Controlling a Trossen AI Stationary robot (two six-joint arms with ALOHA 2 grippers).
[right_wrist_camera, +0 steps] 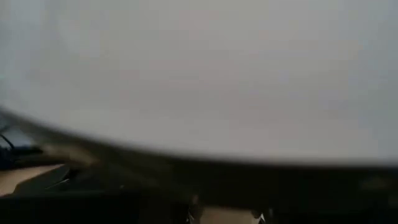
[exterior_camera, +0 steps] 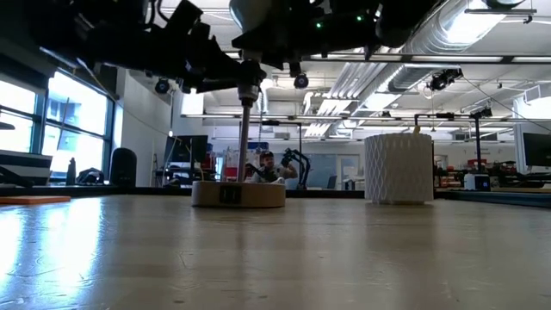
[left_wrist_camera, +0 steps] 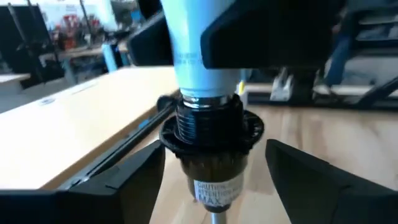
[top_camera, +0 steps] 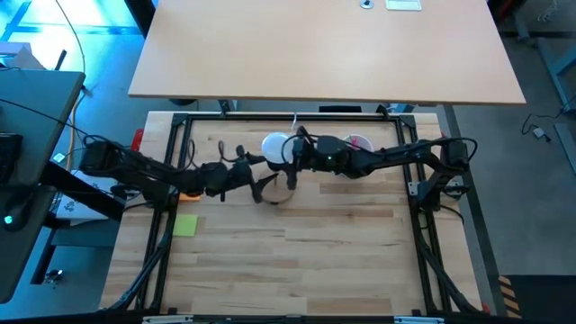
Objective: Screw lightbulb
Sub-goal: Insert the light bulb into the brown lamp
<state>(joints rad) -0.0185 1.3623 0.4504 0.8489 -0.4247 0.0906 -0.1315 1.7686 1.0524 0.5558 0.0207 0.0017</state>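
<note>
The white lightbulb (top_camera: 274, 146) stands upright at the table's far middle. Its neck (left_wrist_camera: 198, 62) points down into the black socket (left_wrist_camera: 208, 124) on top of a thin stem (exterior_camera: 245, 129), which rises from a round wooden base (exterior_camera: 238, 193). My right gripper (top_camera: 292, 155) reaches in level from the table's right and is shut on the bulb, whose white surface (right_wrist_camera: 199, 74) fills the right wrist view. My left gripper (left_wrist_camera: 214, 149) comes from the left and is open. Its fingers stand on either side of the socket and touch nothing. My right gripper holds the lightbulb by its globe, coming level from the table's right side. One dark finger (left_wrist_camera: 273, 31) lies against the bulb's side just above the neck; the other shows on the bulb's other side. The bulb is upright with its silvery thread (left_wrist_camera: 199, 98) at the socket's mouth.
A white latticed cup (exterior_camera: 398, 168) stands on the table right of the base, behind my right arm (top_camera: 387, 157). A yellow-green square (top_camera: 185, 225) lies near the left side. The near half of the wooden table (top_camera: 297, 270) is bare wood.
</note>
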